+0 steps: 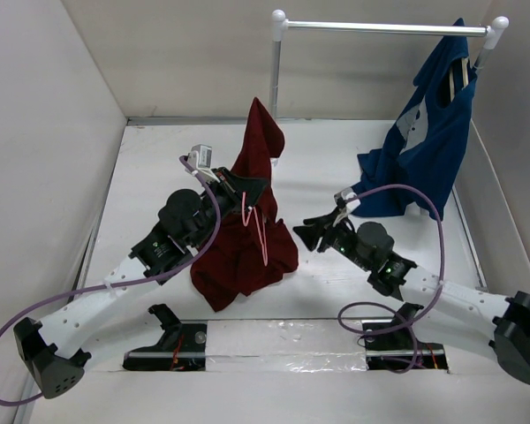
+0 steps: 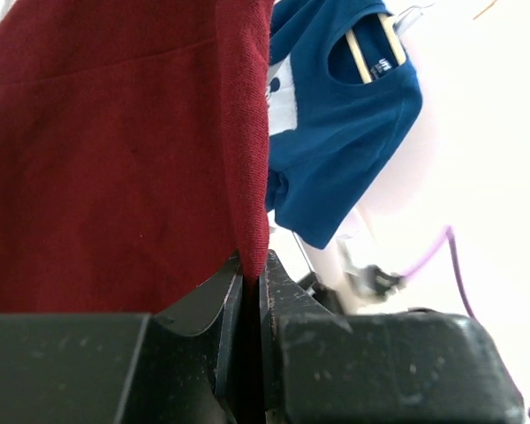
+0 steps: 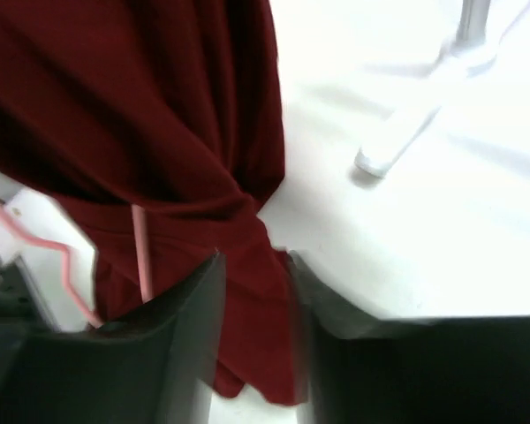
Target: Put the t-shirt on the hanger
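The left gripper (image 2: pixel 251 265) is clamped on the t-shirt (image 1: pixel 243 261), holding it up over the table's (image 1: pixel 150 159) middle. The hanger (image 1: pixel 262 234) shows among its folds. The right gripper (image 1: pixel 307 231), jaws partly apart, sits just beside the cloth's right edge.

The top view is bright and even, with soft shadows. The wrist views overexpose the white bench (image 3: pixel 442 221); the right one is blurred.

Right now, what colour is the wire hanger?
The wire hanger is pink, clearest in right wrist view.
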`<state>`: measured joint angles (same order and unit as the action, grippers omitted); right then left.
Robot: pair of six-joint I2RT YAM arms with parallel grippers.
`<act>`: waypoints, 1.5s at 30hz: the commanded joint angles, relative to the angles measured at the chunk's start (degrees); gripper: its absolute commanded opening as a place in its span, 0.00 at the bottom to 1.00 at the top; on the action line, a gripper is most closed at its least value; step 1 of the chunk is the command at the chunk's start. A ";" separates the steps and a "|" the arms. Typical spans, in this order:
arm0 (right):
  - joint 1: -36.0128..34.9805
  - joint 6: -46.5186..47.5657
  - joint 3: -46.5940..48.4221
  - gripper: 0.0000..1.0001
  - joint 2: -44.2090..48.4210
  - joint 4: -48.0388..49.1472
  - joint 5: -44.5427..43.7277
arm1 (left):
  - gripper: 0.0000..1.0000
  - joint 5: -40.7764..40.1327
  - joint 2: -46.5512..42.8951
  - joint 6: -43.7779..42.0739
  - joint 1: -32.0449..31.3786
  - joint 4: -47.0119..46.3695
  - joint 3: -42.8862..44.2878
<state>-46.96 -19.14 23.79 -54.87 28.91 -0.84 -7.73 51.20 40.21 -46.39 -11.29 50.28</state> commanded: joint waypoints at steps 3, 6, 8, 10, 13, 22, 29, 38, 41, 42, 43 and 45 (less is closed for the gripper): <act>4.32 1.82 0.46 0.75 -7.95 7.38 11.80 | 0.00 0.43 -0.66 1.01 0.16 -0.06 5.79; 5.04 3.67 3.61 0.83 -14.63 9.24 17.60 | 0.00 0.96 -1.45 1.72 0.16 -0.84 4.83; 5.83 4.62 5.82 0.84 -17.97 9.15 20.69 | 0.00 0.52 -1.28 1.46 0.16 0.30 5.96; 6.44 5.60 8.01 0.84 -21.67 9.32 23.86 | 0.00 0.25 -1.45 1.02 0.68 1.53 6.32; 6.44 6.04 9.17 0.71 -23.26 9.94 26.94 | 0.00 -0.44 -2.07 0.40 0.69 1.62 6.93; -5.15 0.69 2.76 0.00 -14.74 9.41 12.63 | 0.00 -5.02 -0.67 -0.57 1.30 -0.40 7.98; -17.28 -5.29 -3.05 0.00 -16.75 12.14 -4.77 | 0.00 -2.21 5.83 0.49 3.32 -3.04 16.15; -26.25 -8.28 -2.00 0.00 -20.53 9.16 -18.84 | 0.00 -3.96 9.53 2.41 3.94 -3.82 20.74; -30.02 -8.99 0.28 0.00 -21.07 7.66 -22.00 | 0.00 -6.07 11.02 3.04 3.94 -5.67 19.77; -32.47 -8.99 0.99 0.00 -20.63 6.70 -23.92 | 0.00 -6.94 11.37 3.30 3.94 -5.85 19.42; -33.62 -8.99 2.47 0.00 -19.23 4.34 -24.81 | 0.00 -7.82 11.99 3.30 3.94 -6.11 18.02; -35.56 -8.99 4.32 0.00 -17.12 0.73 -27.00 | 0.00 -8.27 12.26 4.17 3.94 -9.34 15.39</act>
<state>-78.94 -27.09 24.80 -74.22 36.45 -23.16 -11.99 63.90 43.40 -43.29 -6.22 66.04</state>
